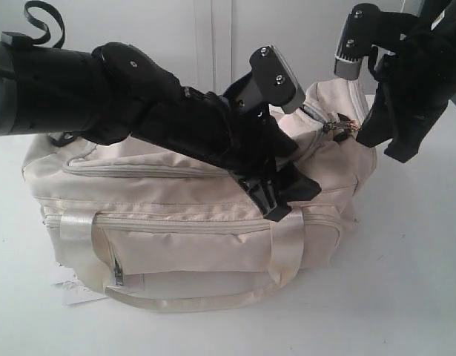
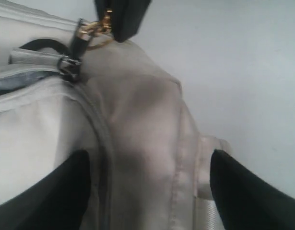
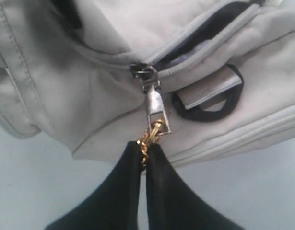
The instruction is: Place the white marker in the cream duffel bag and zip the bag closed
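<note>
Cream duffel bag (image 1: pixel 176 222) lies lengthwise across the middle of the counter (image 1: pixel 413 297), its long axis running left to right. From the left, your left arm (image 1: pixel 79 89) stretches over its top. The left claw (image 1: pixel 291 196) hangs spread wide and empty over the bag's right end. Farther right, your right claw (image 3: pixel 146 146) is pinched tight on the gold clasp (image 3: pixel 151 134) of the zipper pull (image 3: pixel 156 108). A dark gap runs from the slider (image 3: pixel 143 72) along the top, so closing likely means drawing that clasp along the long axis. You cannot see the white marker anywhere; it may be inside. Your left arm hides most of the zipper track.
</note>
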Controlling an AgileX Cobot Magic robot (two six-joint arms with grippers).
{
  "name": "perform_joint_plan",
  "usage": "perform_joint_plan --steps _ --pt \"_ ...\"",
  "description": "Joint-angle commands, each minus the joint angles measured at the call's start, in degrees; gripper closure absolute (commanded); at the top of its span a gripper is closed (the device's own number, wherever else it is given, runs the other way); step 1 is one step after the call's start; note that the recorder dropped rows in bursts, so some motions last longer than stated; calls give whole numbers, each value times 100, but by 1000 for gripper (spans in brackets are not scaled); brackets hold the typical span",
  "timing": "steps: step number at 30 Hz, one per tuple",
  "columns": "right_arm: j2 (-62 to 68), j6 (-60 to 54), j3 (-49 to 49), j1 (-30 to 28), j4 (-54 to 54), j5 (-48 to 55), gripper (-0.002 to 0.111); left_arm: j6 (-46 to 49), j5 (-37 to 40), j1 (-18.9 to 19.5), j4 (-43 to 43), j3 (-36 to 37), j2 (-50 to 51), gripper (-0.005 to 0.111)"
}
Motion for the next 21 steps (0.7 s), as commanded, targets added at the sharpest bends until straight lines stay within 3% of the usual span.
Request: perform_joint_plan --steps 1,9,13,21 --pt "-69 -15 -49 -68 10 440 108 26 -1087 -107 -100 25 13 34" --pt "-69 -117 -49 -68 320 352 108 43 -1737 -122 -100 14 370 38" --pt "-69 -117 -49 -68 363 302 108 43 -1737 -122 -100 14 413 68" --pt "-69 -117 -49 -68 439 178 108 172 -1467 -122 6 14 475 107"
